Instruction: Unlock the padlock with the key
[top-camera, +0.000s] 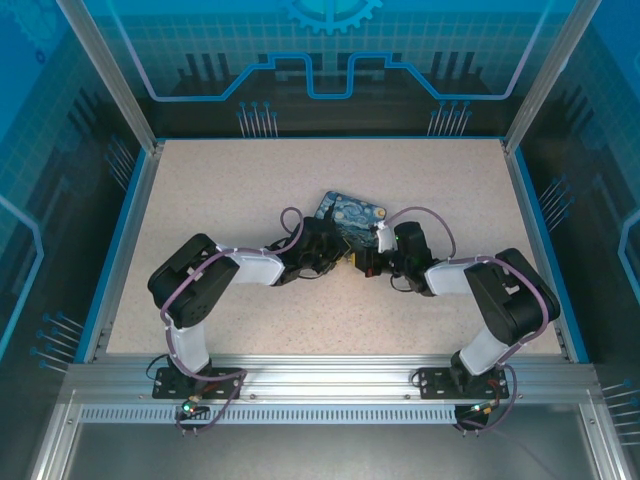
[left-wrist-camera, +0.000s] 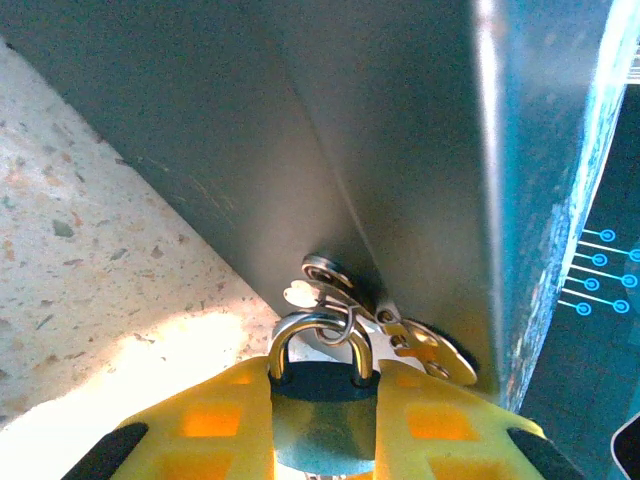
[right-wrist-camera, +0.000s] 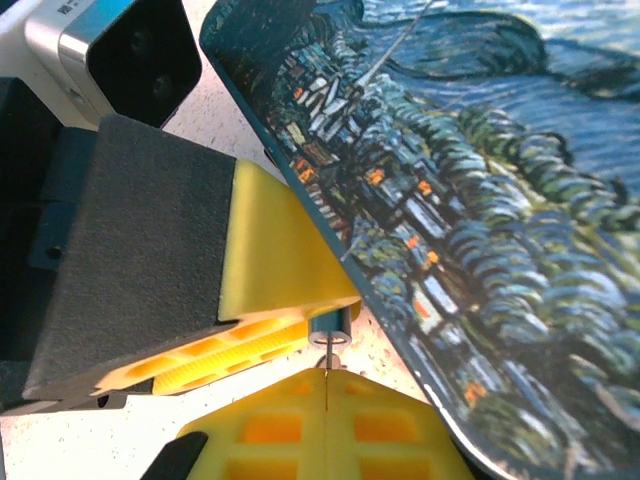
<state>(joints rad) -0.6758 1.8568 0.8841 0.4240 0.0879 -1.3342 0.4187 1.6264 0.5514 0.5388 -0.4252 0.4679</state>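
Left gripper (left-wrist-camera: 322, 378) clamps its yellow fingers (left-wrist-camera: 215, 420) on the blue-teal padlock (left-wrist-camera: 320, 430), whose silvery shackle (left-wrist-camera: 318, 330) hangs through the hasp of the starry-night tin (left-wrist-camera: 400, 150); right gripper (right-wrist-camera: 327, 382) (jaws pressed tight together) pinches the thin silvery key (right-wrist-camera: 327, 358), its tip just under the padlock, beside the tin's painted lid; both arms meet at the middle of the speckled table (top-camera: 200, 200).

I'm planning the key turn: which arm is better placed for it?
Right. The right fingers, shut, pinch the thin key, which seems to point at the base of the padlock. The left fingers clamp the padlock's body, so that arm is busy steadying it.
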